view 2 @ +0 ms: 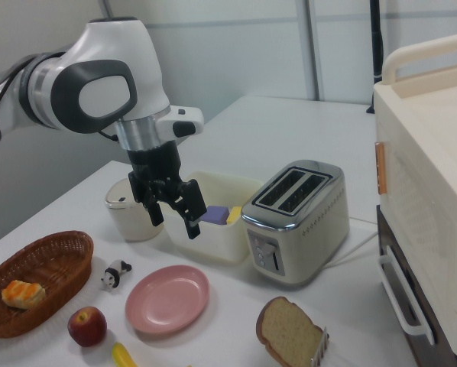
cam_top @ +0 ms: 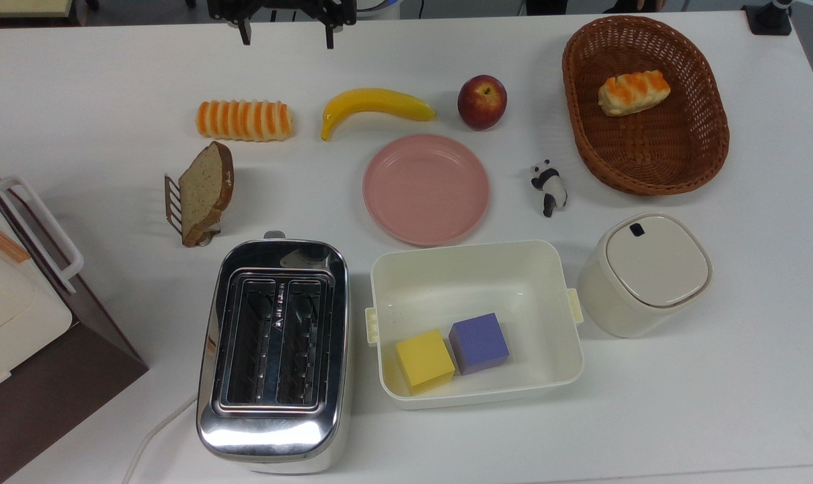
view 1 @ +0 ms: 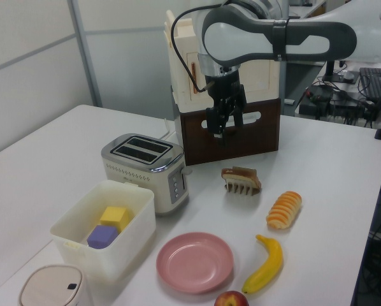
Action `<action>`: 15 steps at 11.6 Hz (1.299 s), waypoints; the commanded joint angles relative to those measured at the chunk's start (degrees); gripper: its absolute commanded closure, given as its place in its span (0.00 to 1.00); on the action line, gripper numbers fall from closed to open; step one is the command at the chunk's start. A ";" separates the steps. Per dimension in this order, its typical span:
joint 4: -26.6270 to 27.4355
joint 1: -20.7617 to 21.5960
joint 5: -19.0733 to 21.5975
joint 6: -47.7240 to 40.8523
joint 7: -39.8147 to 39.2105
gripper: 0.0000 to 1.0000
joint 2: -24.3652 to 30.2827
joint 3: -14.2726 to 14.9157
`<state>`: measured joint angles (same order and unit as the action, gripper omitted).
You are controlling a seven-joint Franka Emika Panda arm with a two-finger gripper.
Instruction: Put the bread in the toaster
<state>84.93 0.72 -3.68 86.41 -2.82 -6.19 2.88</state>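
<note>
Our gripper (view 2: 173, 217) hangs open and empty above the table, while the bread (cam_top: 206, 191) leans in its rack (cam_top: 173, 204) beside the toaster (cam_top: 274, 353)

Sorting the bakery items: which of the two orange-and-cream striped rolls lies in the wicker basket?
The shorter striped roll, at the top view's right, lies inside the brown wicker basket. The longer striped roll lies on the white table.

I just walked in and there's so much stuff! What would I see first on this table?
Probably the shiny toaster near the bottom of the top view, its two slots empty. Just above it the bread leans in a little wire rack, and the gripper hangs open in the air over the table. The yellow banana and pink plate in the middle are bright too.
</note>
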 commanded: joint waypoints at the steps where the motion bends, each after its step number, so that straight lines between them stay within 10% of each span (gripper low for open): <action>1: 0.76 -1.07 -0.19 -0.54 -0.52 0.00 1.00 -0.77; 15: 1.81 -1.86 0.42 2.71 -0.34 0.00 -0.31 -0.68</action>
<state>85.06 -0.81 -3.68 87.25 -2.82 -6.64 2.91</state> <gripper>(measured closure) 0.000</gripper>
